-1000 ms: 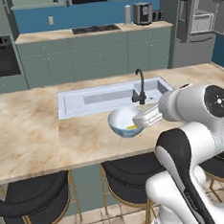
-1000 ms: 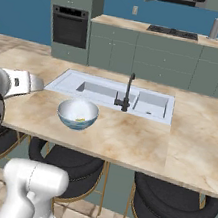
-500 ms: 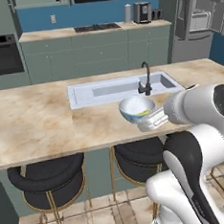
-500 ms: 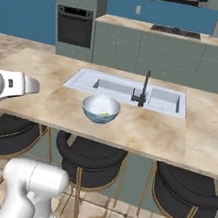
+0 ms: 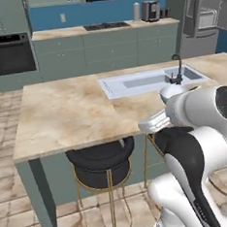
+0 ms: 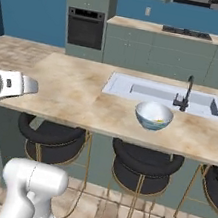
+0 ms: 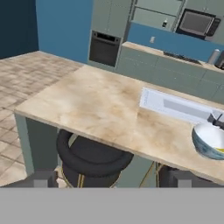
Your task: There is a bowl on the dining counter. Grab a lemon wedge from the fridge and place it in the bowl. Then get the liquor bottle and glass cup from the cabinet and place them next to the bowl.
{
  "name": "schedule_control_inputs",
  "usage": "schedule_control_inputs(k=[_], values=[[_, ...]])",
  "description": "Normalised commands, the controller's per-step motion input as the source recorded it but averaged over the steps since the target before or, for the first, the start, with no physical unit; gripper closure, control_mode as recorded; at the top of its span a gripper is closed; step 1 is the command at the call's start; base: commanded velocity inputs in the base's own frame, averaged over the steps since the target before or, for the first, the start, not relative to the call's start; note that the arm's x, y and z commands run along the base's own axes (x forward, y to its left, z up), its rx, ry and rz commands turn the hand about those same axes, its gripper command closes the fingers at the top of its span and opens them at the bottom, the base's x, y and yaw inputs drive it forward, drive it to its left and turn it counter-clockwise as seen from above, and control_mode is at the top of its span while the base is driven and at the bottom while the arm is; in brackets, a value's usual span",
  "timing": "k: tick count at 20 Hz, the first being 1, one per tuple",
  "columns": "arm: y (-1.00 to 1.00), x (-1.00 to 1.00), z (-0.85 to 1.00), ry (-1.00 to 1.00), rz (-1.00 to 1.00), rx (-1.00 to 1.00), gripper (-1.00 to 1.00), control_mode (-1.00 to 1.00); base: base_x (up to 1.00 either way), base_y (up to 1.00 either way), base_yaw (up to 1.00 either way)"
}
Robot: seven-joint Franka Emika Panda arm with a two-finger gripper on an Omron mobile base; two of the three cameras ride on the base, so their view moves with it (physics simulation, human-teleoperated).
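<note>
- Gripper (image 7: 109,180): jaws spread wide, nothing btwn them, held off the bench's front edge.
- Bench (image 6: 78,93): beige marbled top w/ white sink (image 6: 167,95).
- Bowl (image 6: 153,115): on bench, just in front of sink.
- Lemon wedge (image 6: 158,121): inside bowl.

The bench (image 6: 77,98) has a smooth, beige marbled stone top, with a glossy pale bowl (image 6: 153,115) on it. The stools (image 5: 101,157) look like matt black padding on thin brass-coloured metal legs.
</note>
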Motion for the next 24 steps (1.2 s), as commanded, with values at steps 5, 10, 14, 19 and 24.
schedule_control_inputs(k=[5,10,14,19,24], values=[[0.0,0.0,0.0,0.0,0.0,0.0,-1.0,1.0,-0.05,1.0,-0.13],[0.0,0.0,0.0,0.0,0.0,0.0,-1.0,1.0,0.0,1.0,-0.15],[0.0,0.0,0.0,0.0,0.0,0.0,-1.0,1.0,0.07,1.0,-0.16],[0.0,0.0,0.0,0.0,0.0,0.0,-1.0,1.0,0.28,1.0,-0.14],[0.0,0.0,0.0,0.0,0.0,0.0,-1.0,1.0,0.61,1.0,-0.15]])
